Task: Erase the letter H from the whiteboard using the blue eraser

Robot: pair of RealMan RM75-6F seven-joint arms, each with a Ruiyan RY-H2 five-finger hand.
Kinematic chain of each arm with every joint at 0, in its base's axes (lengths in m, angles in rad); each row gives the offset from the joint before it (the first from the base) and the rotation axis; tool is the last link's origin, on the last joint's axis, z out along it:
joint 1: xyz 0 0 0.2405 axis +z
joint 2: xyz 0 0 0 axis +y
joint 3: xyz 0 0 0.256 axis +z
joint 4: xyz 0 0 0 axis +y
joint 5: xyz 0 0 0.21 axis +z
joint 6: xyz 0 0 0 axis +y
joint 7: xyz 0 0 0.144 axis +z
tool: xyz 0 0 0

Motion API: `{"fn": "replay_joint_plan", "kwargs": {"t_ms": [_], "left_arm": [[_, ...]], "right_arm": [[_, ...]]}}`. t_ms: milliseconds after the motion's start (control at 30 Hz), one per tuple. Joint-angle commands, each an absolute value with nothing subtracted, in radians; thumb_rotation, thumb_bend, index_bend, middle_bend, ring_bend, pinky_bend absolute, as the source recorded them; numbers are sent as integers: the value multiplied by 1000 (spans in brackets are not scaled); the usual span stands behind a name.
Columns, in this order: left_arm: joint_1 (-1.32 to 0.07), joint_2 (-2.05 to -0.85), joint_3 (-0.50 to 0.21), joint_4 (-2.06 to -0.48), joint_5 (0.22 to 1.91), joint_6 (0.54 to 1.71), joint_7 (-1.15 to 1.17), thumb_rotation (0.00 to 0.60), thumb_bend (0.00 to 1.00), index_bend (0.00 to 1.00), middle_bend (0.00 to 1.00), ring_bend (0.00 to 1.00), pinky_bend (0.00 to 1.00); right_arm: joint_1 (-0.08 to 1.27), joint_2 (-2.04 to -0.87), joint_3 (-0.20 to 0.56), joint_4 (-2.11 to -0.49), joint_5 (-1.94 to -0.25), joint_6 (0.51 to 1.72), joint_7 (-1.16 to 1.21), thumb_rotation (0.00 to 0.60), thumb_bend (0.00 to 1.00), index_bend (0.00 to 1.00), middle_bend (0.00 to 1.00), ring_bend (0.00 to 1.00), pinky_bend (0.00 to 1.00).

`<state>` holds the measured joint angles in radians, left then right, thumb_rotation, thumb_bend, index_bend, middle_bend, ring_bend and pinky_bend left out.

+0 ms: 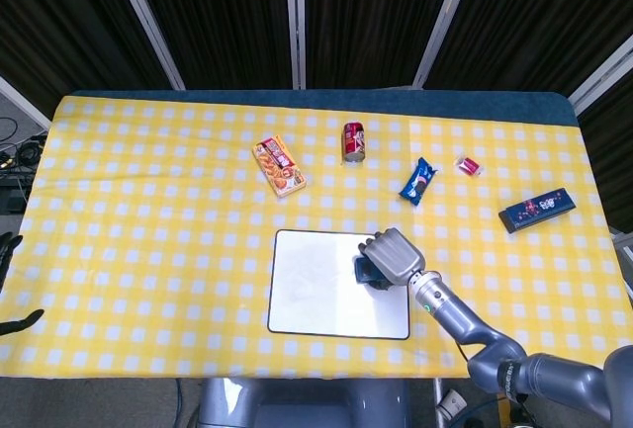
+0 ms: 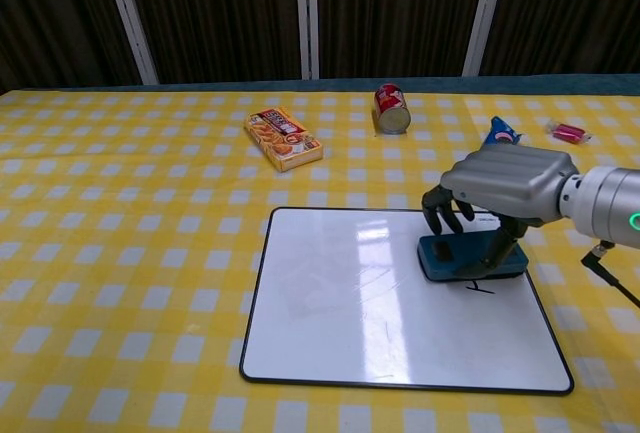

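Observation:
The whiteboard (image 2: 350,303) (image 1: 316,290) lies on the checked table near its front edge. My right hand (image 2: 505,186) (image 1: 392,255) holds the blue eraser (image 2: 470,255) (image 1: 367,272) and presses it flat on the board's right part. The eraser covers most of the letter H (image 2: 482,288); only its lower stroke shows below the eraser in the chest view. In the head view the hand hides the letter. My left hand (image 1: 8,285) shows only as dark fingers at the far left edge of the head view, off the table.
Behind the board stand a red can (image 2: 391,108) and an orange snack box (image 2: 284,138). A blue snack packet (image 2: 498,133), a small pink packet (image 2: 570,132) and a dark blue box (image 1: 536,209) lie to the right.

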<state>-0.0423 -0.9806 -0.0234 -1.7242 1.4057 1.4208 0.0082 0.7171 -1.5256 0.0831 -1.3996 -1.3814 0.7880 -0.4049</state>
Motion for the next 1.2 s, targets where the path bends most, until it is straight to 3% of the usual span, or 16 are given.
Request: {"fn": "replay_joint_plan", "kwargs": {"t_ms": [33,433,1200], "left_arm": [[-45,-982,-23,-1728,1408,1419,13,600,0,0,0,0,0],[-48,-985,-21,-1736,1411,1419,27,600,0,0,0,0,0],[-51,-988,-20,-1731,1402,1411,31,600,0,0,0,0,0]], "right_arm": [[711,-1504,46,-1458,-1399,780,-397,600,299,489,536,479,585],[703,-1437,-24,-1582,-1480,802,-384,600,325,501,549,486,590],[728,-1523,92,-1340,-1297,819,-427,600,356,501,547,488,590]]}}
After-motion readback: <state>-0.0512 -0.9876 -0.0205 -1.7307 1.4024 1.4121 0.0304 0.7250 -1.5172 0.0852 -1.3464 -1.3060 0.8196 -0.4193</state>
